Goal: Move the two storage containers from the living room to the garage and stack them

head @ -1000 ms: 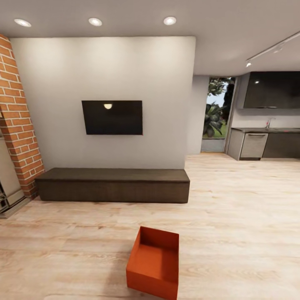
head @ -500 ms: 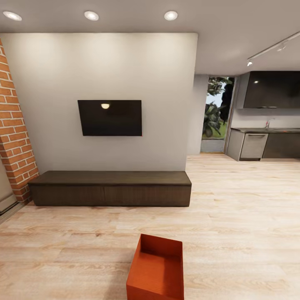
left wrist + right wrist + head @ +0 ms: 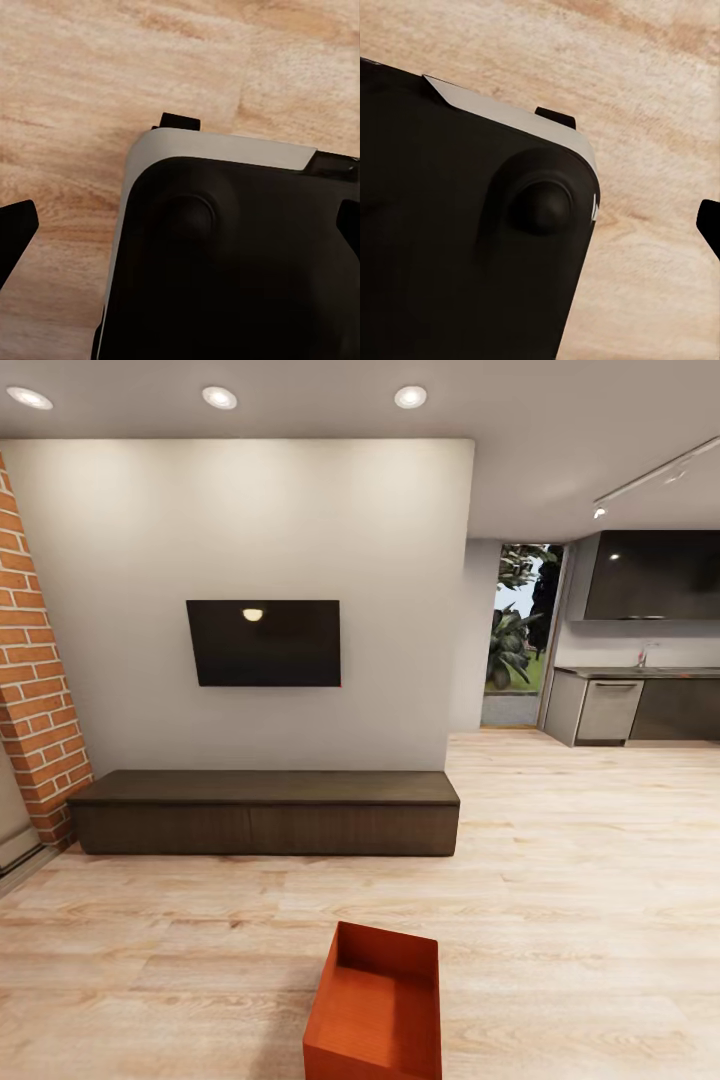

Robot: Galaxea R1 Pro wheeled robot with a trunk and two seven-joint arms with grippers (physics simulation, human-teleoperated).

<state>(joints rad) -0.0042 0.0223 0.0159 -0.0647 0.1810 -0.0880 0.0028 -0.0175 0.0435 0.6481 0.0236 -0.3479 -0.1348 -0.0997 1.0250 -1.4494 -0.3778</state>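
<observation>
One storage container (image 3: 375, 1005), orange-red and lidless, sits on the light wood-plank floor (image 3: 580, 880) of the living room, straight ahead of me at the near edge of my head view, its open top up and its body turned slightly off square to the planks. Beyond it, well apart, a long dark wood bench (image 3: 265, 812) runs along the foot of a cream wall (image 3: 250, 520), and a black TV (image 3: 263, 643) hangs on that wall above the bench. A red brick column (image 3: 35, 690) stands at the left end of the bench. To the right the floor opens toward a kitchen with dark cabinets (image 3: 650, 575), a grey counter (image 3: 640, 672) and a glass door (image 3: 520, 630) with green plants behind it. Both wrist cameras look down on the planks past my own dark, white-edged body (image 3: 225, 255). My left claw shows dark fingertips (image 3: 15, 229) at opposite edges of its picture, spread wide with nothing between them. Of my right claw only one fingertip (image 3: 711, 221) shows, so I cannot tell how it stands.
</observation>
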